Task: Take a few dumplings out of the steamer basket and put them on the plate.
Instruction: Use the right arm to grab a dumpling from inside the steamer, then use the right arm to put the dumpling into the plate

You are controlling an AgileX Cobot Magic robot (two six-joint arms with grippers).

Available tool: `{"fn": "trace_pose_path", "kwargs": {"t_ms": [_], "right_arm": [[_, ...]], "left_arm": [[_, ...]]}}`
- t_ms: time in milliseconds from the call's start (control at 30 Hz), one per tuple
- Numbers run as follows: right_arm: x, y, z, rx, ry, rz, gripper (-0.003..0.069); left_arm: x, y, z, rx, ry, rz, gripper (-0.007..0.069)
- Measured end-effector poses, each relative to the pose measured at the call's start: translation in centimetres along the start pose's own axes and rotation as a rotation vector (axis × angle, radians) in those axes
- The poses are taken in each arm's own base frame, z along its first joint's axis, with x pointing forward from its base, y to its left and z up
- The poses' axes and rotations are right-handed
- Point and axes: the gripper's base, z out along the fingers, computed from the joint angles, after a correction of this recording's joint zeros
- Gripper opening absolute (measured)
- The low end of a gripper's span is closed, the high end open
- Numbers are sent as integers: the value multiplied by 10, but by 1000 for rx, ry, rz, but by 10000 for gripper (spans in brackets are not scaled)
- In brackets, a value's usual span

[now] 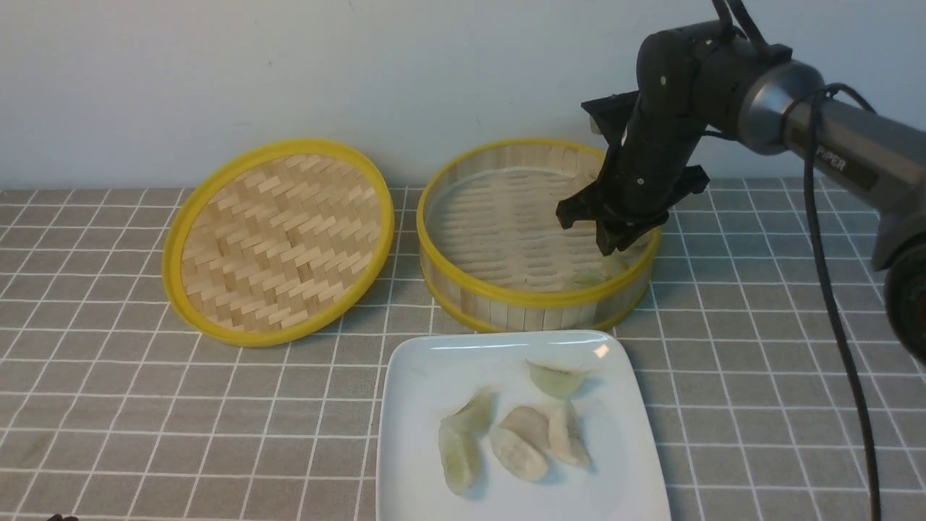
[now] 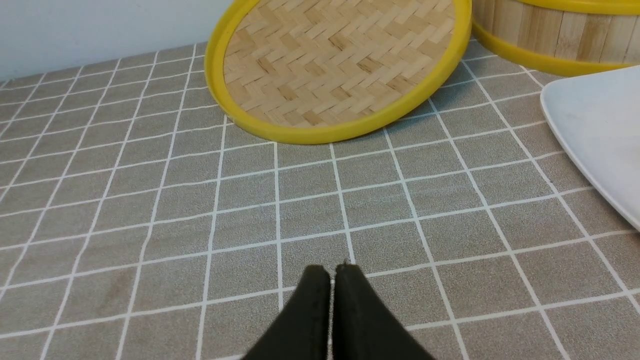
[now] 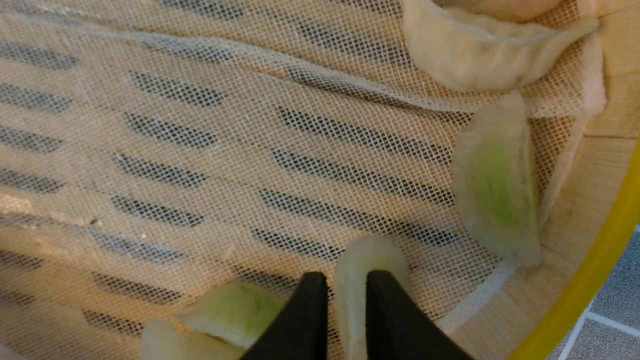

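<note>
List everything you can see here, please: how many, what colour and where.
Wall: one, whitish, behind the table
Table covering: one, grey with white grid, underneath
Woven lid: one, tan with yellow rim, left of basket
Steamer basket: one, tan with yellow rims, behind plate
Plate: one, white, front
Dumplings: six, greenish and whitish, on plate; at least six more in basket
Right arm, gripper: black, over basket
Left gripper: black, front left

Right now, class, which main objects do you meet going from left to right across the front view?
Round woven bamboo lid with yellow rim → round deep bamboo steamer basket with yellow rims → black-and-grey robot arm
</note>
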Motion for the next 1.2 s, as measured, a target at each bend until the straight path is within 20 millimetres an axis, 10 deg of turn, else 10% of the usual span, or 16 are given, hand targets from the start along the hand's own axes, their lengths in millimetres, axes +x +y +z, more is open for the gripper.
{"fn": "trace_pose_path", "kwargs": {"t_ms": [333, 667, 933, 1200], "right_arm": [[0, 0, 28, -1, 9, 0, 402], [-5, 2, 21, -20, -1, -10, 92], [-28, 7, -67, -80, -214, 2, 88], [13, 59, -143, -363, -239, -128, 88]], "left_arm": [[0, 0, 0, 0, 0, 0, -5], [0, 0, 0, 0, 0, 0, -5], [0, 0, 0, 0, 0, 0, -5], [0, 0, 0, 0, 0, 0, -5]]}}
